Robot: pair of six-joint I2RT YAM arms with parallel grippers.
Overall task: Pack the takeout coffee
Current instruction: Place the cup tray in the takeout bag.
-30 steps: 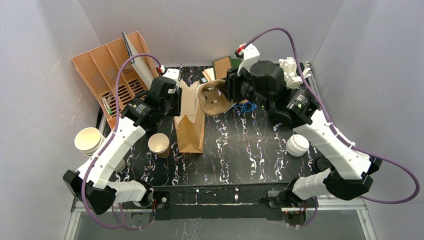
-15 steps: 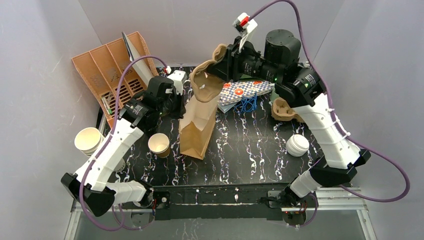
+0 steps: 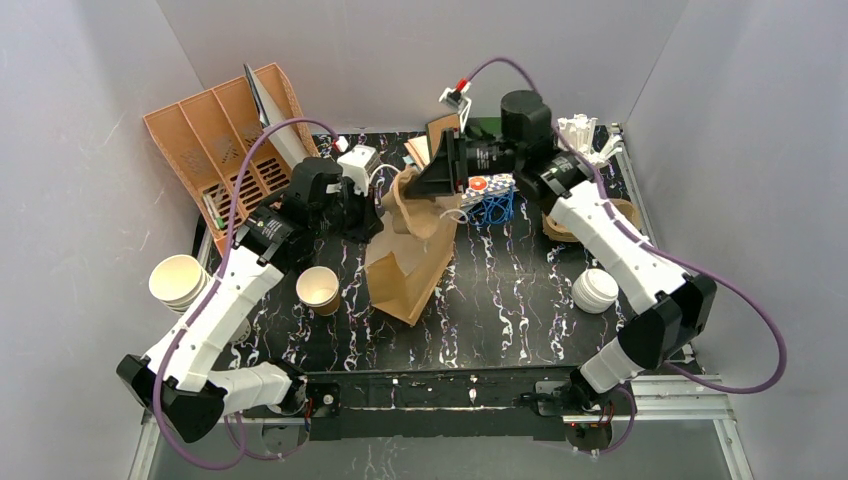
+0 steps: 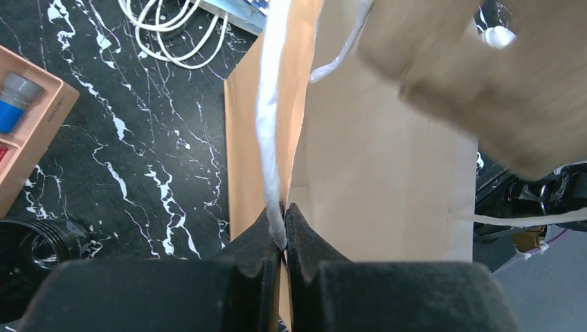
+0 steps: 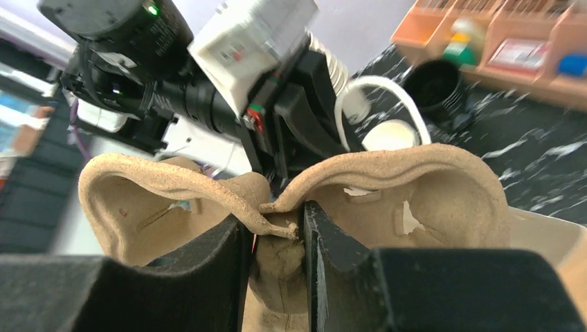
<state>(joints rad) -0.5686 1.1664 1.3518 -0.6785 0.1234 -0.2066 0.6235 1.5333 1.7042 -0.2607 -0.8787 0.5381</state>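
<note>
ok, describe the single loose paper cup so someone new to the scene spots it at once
Start at the brown paper bag in the middle of the black marbled table. Just left of its base stands one small paper cup, upright and open. It is tan-brown outside, white inside and alone, unlike the stack of cream cups at the table's left edge.

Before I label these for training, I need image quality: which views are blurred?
Top external: sharp, evenly lit. Left wrist: paper bag crisp, cup carrier smeared at upper right. Right wrist: cup carrier crisp, background organizer blurred.
</note>
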